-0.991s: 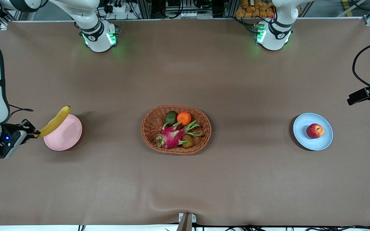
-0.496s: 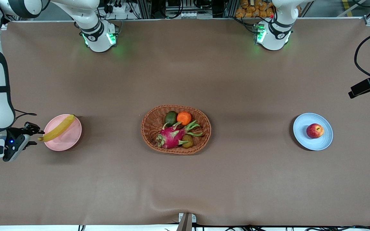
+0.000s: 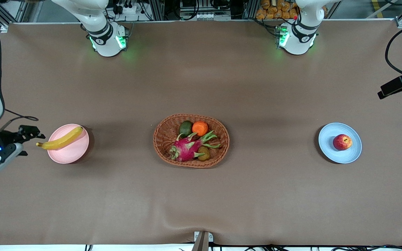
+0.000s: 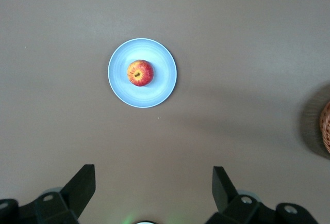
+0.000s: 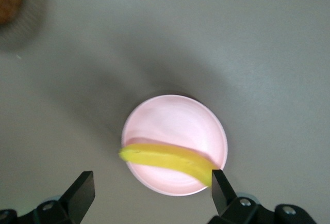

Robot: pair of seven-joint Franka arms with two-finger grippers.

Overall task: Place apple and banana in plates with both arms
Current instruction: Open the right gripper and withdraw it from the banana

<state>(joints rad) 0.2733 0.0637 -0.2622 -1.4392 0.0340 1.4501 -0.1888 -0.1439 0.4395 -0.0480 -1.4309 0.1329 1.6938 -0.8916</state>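
The yellow banana (image 3: 59, 140) lies across the pale pink plate (image 3: 73, 153), with one end poking over the rim. My right gripper (image 3: 30, 141) is open and empty, up beside that plate at the right arm's end of the table. The right wrist view shows the banana (image 5: 170, 159) on the pink plate (image 5: 175, 123) between the spread fingers of the right gripper (image 5: 152, 192). The red apple (image 3: 342, 142) sits on the light blue plate (image 3: 328, 148). My left gripper (image 3: 394, 87) is open and empty, high over the left arm's end of the table. In the left wrist view, the left gripper (image 4: 153, 188) is well clear of the apple (image 4: 140, 73) and blue plate (image 4: 162, 87).
An oval wicker basket (image 3: 162, 139) stands mid-table between the plates and holds an orange (image 3: 200, 128), a pink dragon fruit (image 3: 187, 148) and dark green fruits. Its edge shows in the left wrist view (image 4: 326, 131).
The right gripper let go of the banana, which dropped from a tilt to lie across the pink plate. The right gripper drew back from the plate. The left gripper drifted slightly.
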